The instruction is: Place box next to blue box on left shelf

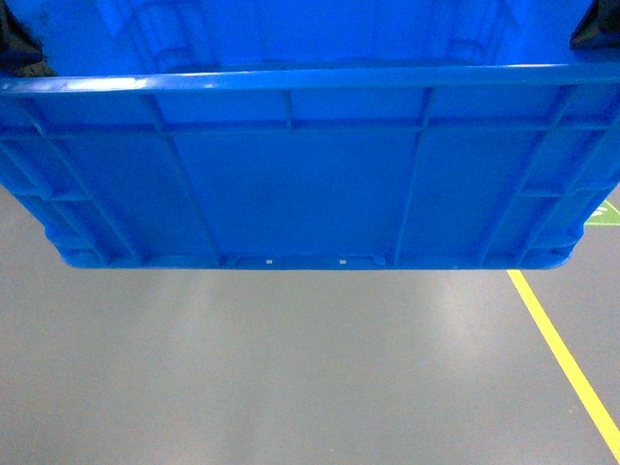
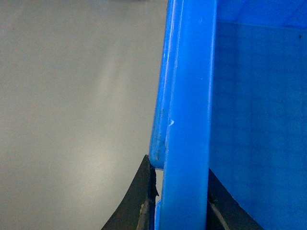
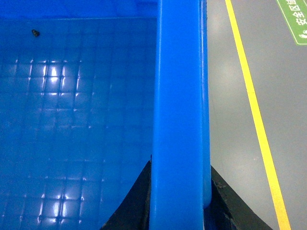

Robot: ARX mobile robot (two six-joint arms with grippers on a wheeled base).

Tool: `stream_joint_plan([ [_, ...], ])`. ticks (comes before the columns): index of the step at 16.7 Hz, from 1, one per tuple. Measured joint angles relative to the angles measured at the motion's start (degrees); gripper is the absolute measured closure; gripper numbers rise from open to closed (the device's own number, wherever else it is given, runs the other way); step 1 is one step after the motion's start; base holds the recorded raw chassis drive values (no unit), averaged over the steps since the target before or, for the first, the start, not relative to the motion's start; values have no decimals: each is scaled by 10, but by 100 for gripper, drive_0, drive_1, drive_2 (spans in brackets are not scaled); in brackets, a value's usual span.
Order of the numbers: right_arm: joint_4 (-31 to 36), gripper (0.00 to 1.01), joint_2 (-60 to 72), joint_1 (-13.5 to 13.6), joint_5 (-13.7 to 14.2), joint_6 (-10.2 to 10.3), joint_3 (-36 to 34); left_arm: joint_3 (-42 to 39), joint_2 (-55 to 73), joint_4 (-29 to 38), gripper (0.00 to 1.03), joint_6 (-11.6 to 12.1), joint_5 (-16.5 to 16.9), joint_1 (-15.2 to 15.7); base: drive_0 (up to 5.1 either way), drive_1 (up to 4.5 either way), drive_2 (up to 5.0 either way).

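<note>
box (image 1: 300,174) sides cropped by frame, both end effectors mostly cut off

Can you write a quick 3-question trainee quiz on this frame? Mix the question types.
1. True or false: the box rests on the floor.
2. Multiple choice: the right hand grips the box by A) its rim, one finger inside and one outside, B) a bottom slot, C) nothing.
3. Short answer: what colour is the line painted on the floor?

Key
1. False: it is carried in the air, its shadow on the floor below.
2. A. The left hand clamps the opposite rim likewise.
3. Yellow.
</note>
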Motion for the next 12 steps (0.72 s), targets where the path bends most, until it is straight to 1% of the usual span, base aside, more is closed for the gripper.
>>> stream_joint_plan([
  [12,-3,79,0,0,-1,1,0,0,0,0,90,0,0,0,2,435,-430],
])
